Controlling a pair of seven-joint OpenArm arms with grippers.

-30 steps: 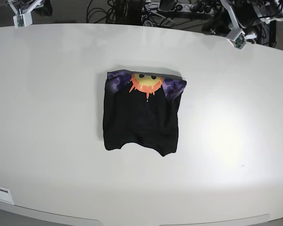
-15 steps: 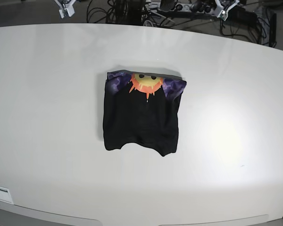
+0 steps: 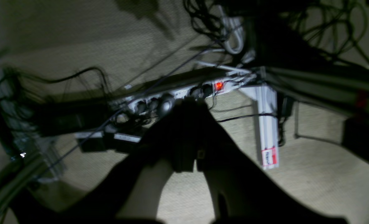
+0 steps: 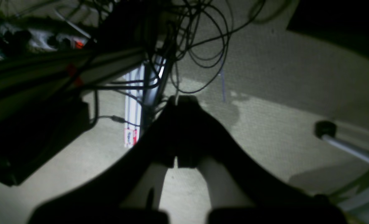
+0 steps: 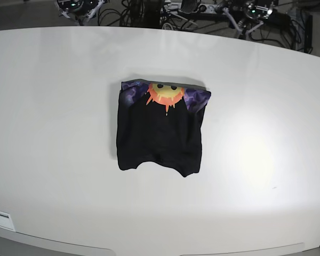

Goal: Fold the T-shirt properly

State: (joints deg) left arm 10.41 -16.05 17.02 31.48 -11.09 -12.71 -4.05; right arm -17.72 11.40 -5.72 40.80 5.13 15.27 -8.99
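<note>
T-shirt (image 5: 160, 130) folded into compact block mid-table (image 5: 53, 106), sun-face print up along far edge — well apart from both arms. Left gripper (image 3: 189, 104) and right gripper (image 4: 181, 101) jaws together, empty, over floor cables; wrist views dim, probably power strip (image 3: 178, 93) below left one.

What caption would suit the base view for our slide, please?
Folded black T-shirt lying alone on the white table, sun-face print showing along its far edge.
</note>
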